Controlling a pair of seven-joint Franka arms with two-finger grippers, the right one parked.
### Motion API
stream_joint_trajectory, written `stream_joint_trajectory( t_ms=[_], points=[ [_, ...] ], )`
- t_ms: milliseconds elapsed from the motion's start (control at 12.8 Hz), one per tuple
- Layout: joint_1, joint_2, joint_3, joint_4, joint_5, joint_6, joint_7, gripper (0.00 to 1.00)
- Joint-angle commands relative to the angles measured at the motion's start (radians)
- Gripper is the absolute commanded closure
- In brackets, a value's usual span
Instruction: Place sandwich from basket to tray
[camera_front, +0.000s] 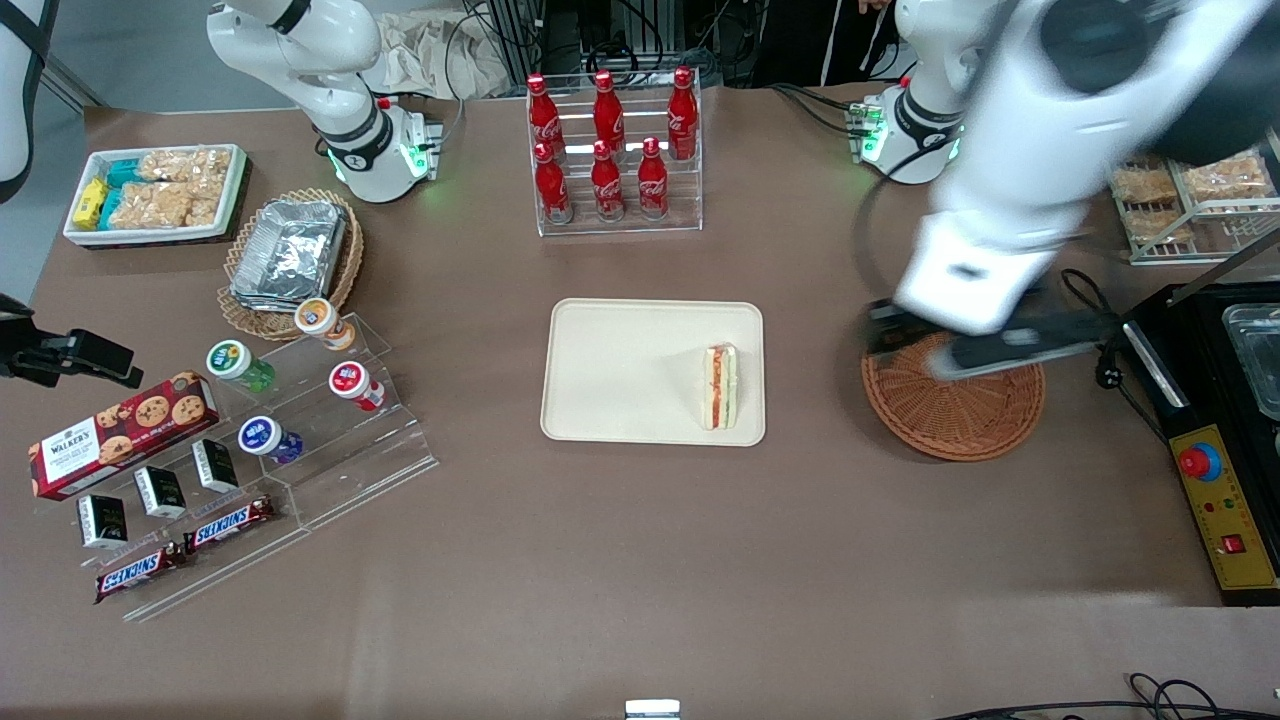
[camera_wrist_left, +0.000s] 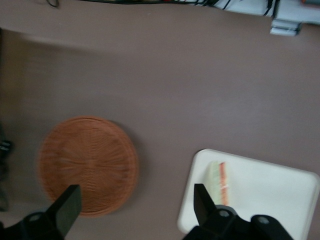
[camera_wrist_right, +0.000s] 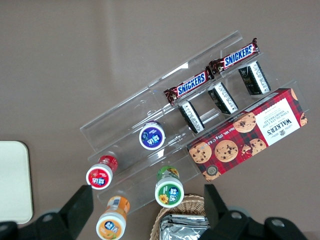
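Lying on the tray (camera_front: 620, 370), the sandwich (camera_front: 720, 386) rests on its side at the tray's end nearest the basket (camera_front: 955, 410). That basket sits apart from the tray, toward the working arm's edge of the brown surface (camera_front: 600, 560). Above the basket hangs the hand (camera_wrist_left: 135, 207), its fingers spread wide and holding nothing.

"Walkers" cookie box (camera_wrist_right: 250, 134), "Snickers" bars (camera_wrist_right: 193, 85)

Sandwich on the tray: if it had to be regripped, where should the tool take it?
Across the two flat bread faces of the sandwich, from above: it stands on edge on the tray, filling upward. The open tool hangs above the basket.
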Motion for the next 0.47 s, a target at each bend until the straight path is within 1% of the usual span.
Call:
stream_joint_trajectory(
  t_ms=[0, 78, 156, 234, 312, 391],
  points=[
    [-0.033, -0.155, 0.224, -0.108, -0.1, -0.038, 0.331, 0.0],
    [-0.036, -0.193, 0.259, -0.143, -0.121, -0.035, 0.401, 0.0],
    [-0.03, -0.215, 0.28, -0.158, -0.143, -0.033, 0.427, 0.0],
    [0.003, -0.218, 0.282, -0.162, -0.178, -0.038, 0.449, 0.0],
    [0.023, -0.224, 0.282, -0.166, -0.216, -0.039, 0.522, 0.0],
    [0.025, -0.224, 0.291, -0.166, -0.213, -0.039, 0.577, 0.0]
  ],
)
